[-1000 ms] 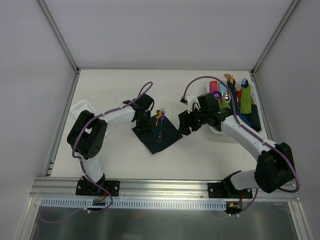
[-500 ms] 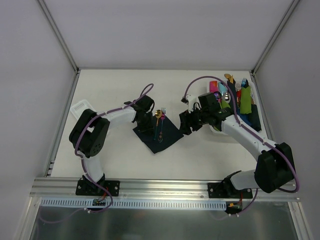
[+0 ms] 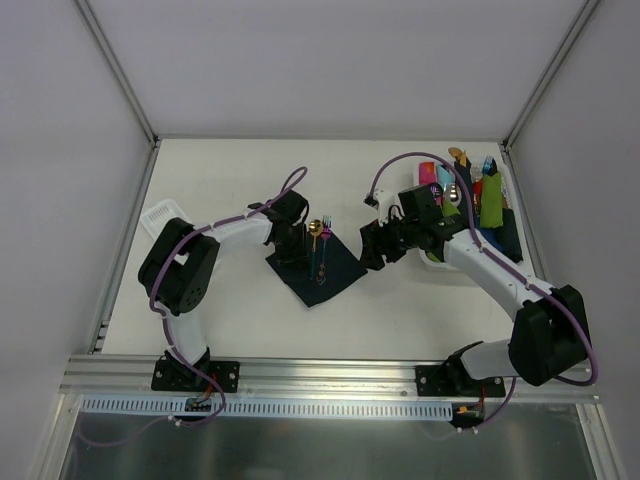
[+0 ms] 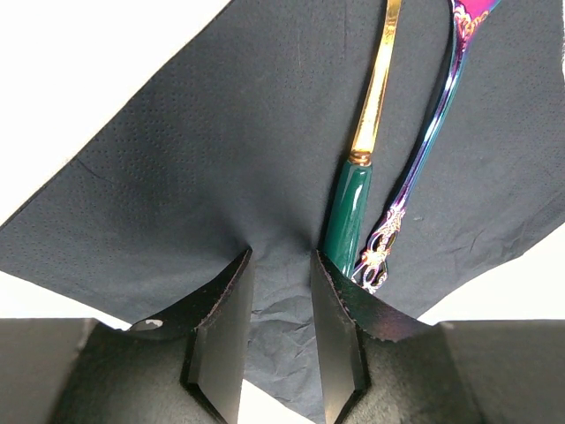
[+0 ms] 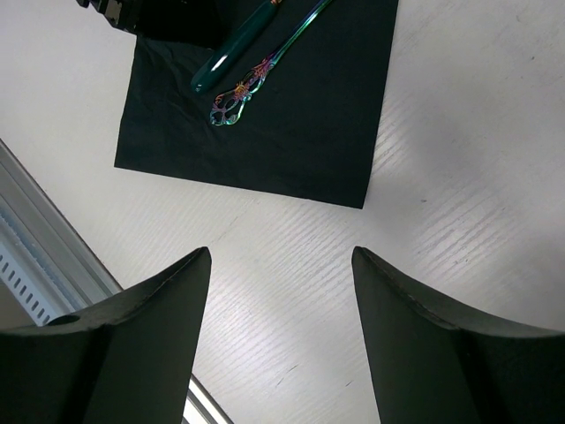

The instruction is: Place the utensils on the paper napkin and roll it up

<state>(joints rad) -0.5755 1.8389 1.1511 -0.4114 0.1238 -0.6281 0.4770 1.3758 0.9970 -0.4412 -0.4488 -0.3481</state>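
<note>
The dark navy paper napkin (image 3: 318,264) lies flat as a diamond on the table. On it lie the spoon (image 3: 314,232) with a gold bowl and green handle (image 4: 350,215) and the fork (image 3: 325,236) with an iridescent handle (image 4: 434,132), side by side. My left gripper (image 3: 291,246) stands on the napkin's left part, just left of the spoon handle. Its jaws (image 4: 281,258) are a narrow gap apart, tips on the puckered napkin (image 4: 221,150). My right gripper (image 3: 372,247) is wide open and empty (image 5: 280,254) over bare table beside the napkin's right corner (image 5: 282,132).
A white tray (image 3: 436,263) at the right holds several green, pink and dark rolled bundles with cutlery tips. A small white basket (image 3: 163,214) stands at the far left. A metal rail (image 3: 330,372) runs along the near edge.
My left gripper has opened slightly on the napkin beside the spoon. My right gripper has barely moved. The utensils have not moved.
</note>
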